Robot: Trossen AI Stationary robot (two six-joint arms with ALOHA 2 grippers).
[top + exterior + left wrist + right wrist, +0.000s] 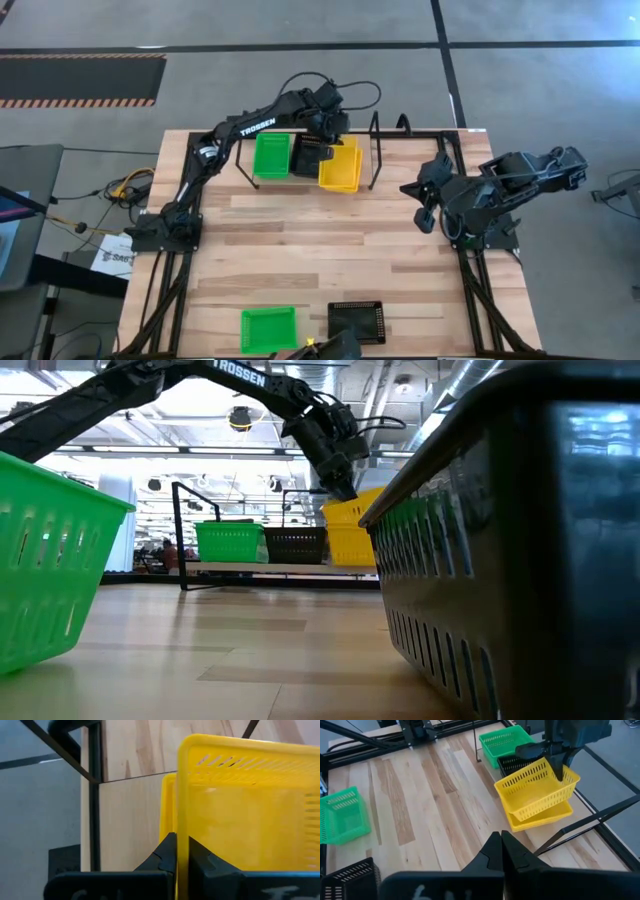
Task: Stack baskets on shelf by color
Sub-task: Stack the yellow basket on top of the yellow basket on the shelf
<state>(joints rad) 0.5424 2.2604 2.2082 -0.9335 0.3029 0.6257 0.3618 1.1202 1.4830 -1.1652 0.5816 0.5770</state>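
White "TROSSEN" lettering (257,127) marks the left arm (215,150)

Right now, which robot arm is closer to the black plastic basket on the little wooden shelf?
The left. The left gripper is beside the black plastic basket, pinching the tilted yellow basket next to it. The right gripper hangs off past the shelf, holding nothing.

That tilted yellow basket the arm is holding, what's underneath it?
Under the tilted yellow basket, pinched at its rim by the left end effector, sits another yellow basket on the shelf. Its inside is mostly covered, so any contents cannot be seen.
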